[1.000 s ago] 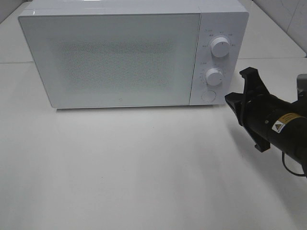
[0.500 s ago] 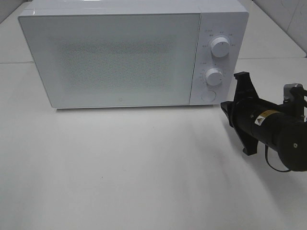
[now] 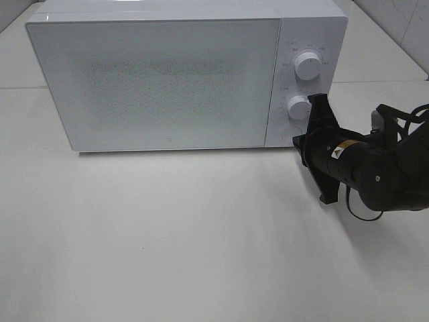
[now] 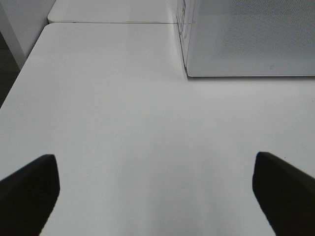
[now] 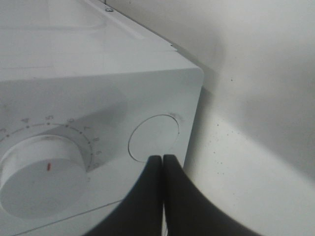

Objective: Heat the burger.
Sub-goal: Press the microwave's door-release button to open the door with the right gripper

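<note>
The burger is out of view in every frame. The white microwave [image 3: 161, 80] stands at the back of the table with its door closed. My right gripper [image 3: 297, 141] is shut with nothing in it. Its tips are at the round door button [image 3: 289, 133] at the bottom of the control panel. In the right wrist view the closed fingertips [image 5: 156, 162] meet at the lower edge of that button [image 5: 153, 132]. My left gripper [image 4: 157, 196] is open and empty over bare table, to the left of the microwave [image 4: 246, 39]. It does not show in the exterior view.
Two white dials, the upper dial [image 3: 308, 66] and the lower dial [image 3: 299, 107], sit above the button; the lower dial also shows in the right wrist view [image 5: 42, 174]. The white table [image 3: 167, 235] stretches in front of the microwave. The table's left edge [image 4: 19, 73] shows in the left wrist view.
My right gripper has moved left and toward the microwave, from beside the control panel to its round button. The microwave door has stayed closed.
</note>
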`<act>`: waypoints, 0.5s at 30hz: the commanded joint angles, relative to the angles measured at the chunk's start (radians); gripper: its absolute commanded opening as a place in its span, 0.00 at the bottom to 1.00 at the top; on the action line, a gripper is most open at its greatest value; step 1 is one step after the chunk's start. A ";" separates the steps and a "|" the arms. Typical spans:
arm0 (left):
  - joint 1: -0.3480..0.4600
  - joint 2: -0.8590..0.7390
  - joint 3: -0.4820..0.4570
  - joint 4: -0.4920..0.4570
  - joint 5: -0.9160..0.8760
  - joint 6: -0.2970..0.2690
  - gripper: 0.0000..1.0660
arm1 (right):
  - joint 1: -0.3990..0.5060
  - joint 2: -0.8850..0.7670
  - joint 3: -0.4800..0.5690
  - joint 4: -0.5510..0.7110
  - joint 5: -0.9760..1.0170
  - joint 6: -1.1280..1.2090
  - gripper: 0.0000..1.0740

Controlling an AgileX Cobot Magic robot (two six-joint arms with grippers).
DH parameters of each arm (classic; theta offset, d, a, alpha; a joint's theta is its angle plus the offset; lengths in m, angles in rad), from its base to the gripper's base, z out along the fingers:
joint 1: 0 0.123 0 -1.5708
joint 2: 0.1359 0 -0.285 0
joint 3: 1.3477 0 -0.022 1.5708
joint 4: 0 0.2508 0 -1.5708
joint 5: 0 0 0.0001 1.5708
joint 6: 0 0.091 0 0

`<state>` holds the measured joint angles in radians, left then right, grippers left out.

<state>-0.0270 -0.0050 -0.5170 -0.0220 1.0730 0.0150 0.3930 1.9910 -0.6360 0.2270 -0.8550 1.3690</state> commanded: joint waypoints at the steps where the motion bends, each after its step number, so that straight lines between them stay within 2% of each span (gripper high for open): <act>1: 0.003 -0.004 -0.001 0.001 -0.001 -0.005 0.95 | 0.000 0.008 -0.028 0.001 0.007 0.006 0.00; 15: 0.003 -0.004 -0.001 0.001 -0.001 -0.005 0.95 | -0.002 0.073 -0.093 0.008 0.008 0.009 0.00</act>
<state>-0.0270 -0.0050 -0.5170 -0.0220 1.0730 0.0150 0.3930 2.0600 -0.7160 0.2320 -0.8370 1.3690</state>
